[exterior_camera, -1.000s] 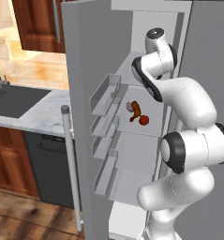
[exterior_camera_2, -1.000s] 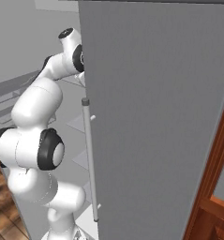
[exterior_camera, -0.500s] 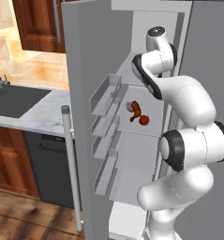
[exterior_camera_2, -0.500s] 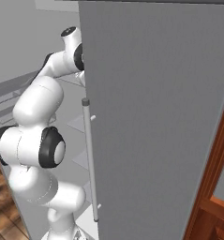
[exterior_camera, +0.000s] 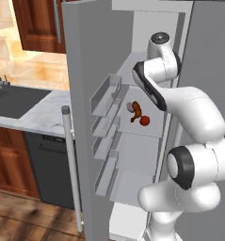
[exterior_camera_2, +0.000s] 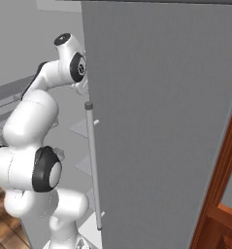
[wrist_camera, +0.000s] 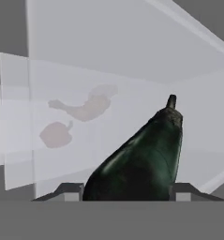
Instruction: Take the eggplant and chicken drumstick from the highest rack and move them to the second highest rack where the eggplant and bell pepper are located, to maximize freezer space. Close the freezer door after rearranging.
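A dark green eggplant [wrist_camera: 141, 159] lies lengthwise between my two finger tips, stem end pointing away, and my gripper [wrist_camera: 125, 192] is shut on it. Through the pale translucent rack [wrist_camera: 132, 93] below it I see faded shapes of a chicken drumstick [wrist_camera: 85, 108] and a bell pepper [wrist_camera: 56, 134]. In the left base view the brown drumstick [exterior_camera: 135, 110] and the red bell pepper [exterior_camera: 144, 121] lie together on a rack inside the open freezer. My arm [exterior_camera: 156, 70] reaches in above them, and it hides the hand.
The freezer door [exterior_camera: 85, 94] stands open to the left, with several door bins [exterior_camera: 107, 94] and a long handle [exterior_camera: 71, 169]. A counter with a sink [exterior_camera: 20, 106] lies further left. In the right base view a grey door panel [exterior_camera_2: 161, 121] with a handle [exterior_camera_2: 93, 165] blocks the inside.
The jaws have closed on the eggplant. The arm's upper links have shifted only slightly; the drumstick and the pepper lie where they were.
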You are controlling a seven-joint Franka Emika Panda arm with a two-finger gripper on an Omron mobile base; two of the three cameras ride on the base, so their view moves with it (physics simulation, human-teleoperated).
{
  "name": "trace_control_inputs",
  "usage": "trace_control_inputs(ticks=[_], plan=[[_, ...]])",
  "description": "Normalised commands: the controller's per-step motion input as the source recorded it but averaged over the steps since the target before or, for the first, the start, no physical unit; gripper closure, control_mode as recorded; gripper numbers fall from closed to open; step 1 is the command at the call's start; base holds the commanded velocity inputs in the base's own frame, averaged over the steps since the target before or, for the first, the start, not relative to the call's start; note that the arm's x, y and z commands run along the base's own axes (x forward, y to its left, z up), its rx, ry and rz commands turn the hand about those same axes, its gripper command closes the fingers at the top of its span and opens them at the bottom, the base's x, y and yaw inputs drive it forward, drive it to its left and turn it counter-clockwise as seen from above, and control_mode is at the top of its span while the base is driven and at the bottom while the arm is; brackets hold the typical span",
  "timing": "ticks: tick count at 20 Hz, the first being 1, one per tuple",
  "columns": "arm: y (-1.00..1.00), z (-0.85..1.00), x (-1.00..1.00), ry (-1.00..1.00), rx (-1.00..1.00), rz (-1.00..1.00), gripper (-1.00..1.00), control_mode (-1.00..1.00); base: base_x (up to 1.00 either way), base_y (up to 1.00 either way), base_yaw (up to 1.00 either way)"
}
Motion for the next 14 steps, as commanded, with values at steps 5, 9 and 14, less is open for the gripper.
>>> trace_control_inputs(ticks=[5, 9, 14], plan=[[0.36, 0.02, -0.78, -0.09, 0.0, 0.0, 1.0, -1.0, 0.0, 0.0, 0.0], [0.36, 0.02, -0.82, 0.0, 0.0, 0.0, 1.0, -1.0, 0.0, 0.0, 0.0], [0.38, -0.27, -0.63, 0.06, -0.01, 0.0, 1.0, -1.0, 0.0, 0.0, 0.0]])
